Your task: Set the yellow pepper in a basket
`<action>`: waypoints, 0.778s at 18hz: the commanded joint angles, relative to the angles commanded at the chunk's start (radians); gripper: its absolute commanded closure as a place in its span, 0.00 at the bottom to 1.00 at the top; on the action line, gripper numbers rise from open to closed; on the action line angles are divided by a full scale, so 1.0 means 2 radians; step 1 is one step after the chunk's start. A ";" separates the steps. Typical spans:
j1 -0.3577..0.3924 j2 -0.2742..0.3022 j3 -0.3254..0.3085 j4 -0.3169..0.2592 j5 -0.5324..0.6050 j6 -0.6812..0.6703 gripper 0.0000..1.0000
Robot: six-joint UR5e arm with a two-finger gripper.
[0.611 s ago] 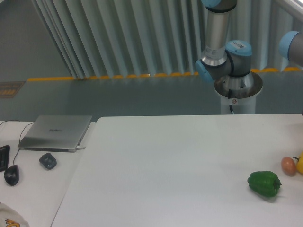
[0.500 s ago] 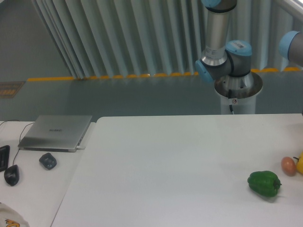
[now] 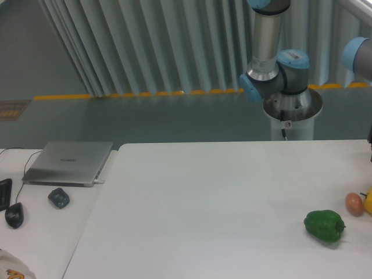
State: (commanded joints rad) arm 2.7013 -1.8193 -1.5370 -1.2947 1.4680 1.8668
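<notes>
Yellow pepper (image 3: 368,201) lying at the far right edge of the white worktop (image 3: 221,203), cut off by the frame so that only a narrow bright yellow sliver with a dark stem tip is showing. Sitting just beside it, on its left and possibly touching, a small orange-brown egg-shaped object (image 3: 354,203). Resting near these, lower and further left, a green bell pepper (image 3: 324,225), lying on its side and apart from the egg-shaped object.

Robot arm (image 3: 273,64) standing behind the worktop on a pale pedestal (image 3: 292,113), grey tube rising out of the top of the frame, blue-capped joints at the elbow. Further blue-capped joint showing at the upper right edge. Small dark part appearing at the right edge above the yellow pepper, perhaps belonging to the end effector, too little visible to confirm. End effector not identifiably in view; degree of opening and any contents not assessable.

Left side: closed silver laptop (image 3: 70,162) lying on a second, adjoining white surface. Sitting in front of it, a small dark rounded object (image 3: 58,197), and nearer the left edge a black computer mouse (image 3: 14,215). Dark flat item partly showing at the extreme left edge. Pale object with coloured markings showing at the lower left corner.

No basket showing in this view.

Background: pleated grey curtain (image 3: 145,46) hanging above a floor marked with a yellow line (image 3: 116,95).
</notes>
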 joint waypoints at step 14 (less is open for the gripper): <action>-0.050 -0.034 0.003 0.038 0.122 0.109 0.00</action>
State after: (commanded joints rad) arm 2.6018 -1.8867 -1.5309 -1.2181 1.7129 2.0843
